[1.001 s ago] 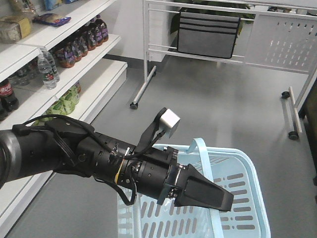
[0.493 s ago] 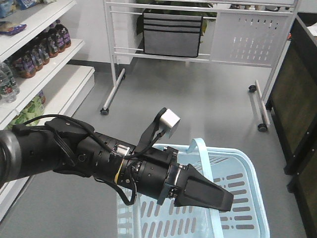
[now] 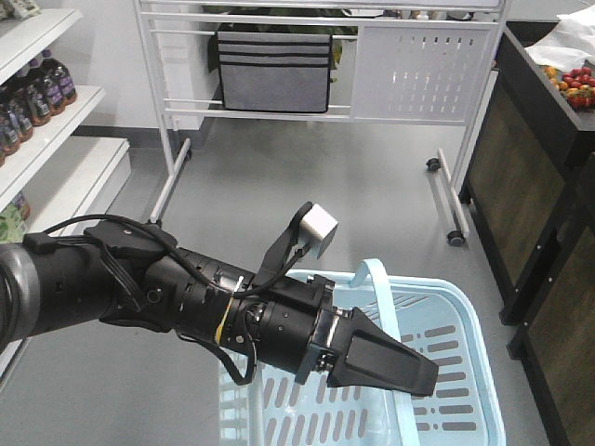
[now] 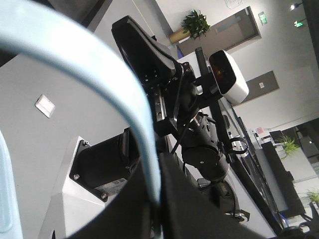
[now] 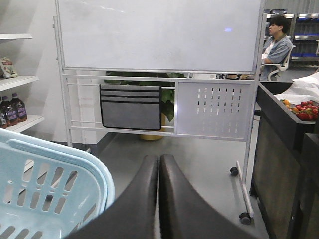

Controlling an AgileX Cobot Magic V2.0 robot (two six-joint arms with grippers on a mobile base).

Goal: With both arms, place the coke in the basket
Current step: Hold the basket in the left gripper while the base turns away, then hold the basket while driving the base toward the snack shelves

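Room: grey shop floor [image 3: 307, 177], shelf [image 3: 56, 107] of dark bottles [image 3: 37, 79] at left, wheeled white stand [image 3: 428, 65] with a grey pocket organiser [image 3: 274, 70] ahead, dark counter [image 3: 530, 139] at right.
Basket [image 3: 465, 316]: hung low in front, carried by one swing handle [image 3: 376, 279]; what showed of it looked empty.
Left gripper [image 3: 423, 376]: clamped on that handle, the blue strap pinched between its fingers.
Right gripper [image 5: 158, 162]: fingers pressed together on nothing, just beside the basket's rim.
Coke: appeared in no view.
Step in hand: probably bringing the basket to the coke.
Doing it well: a firm left pinch, the basket level and away from the stand; the right gripper would need to spread before reaching.
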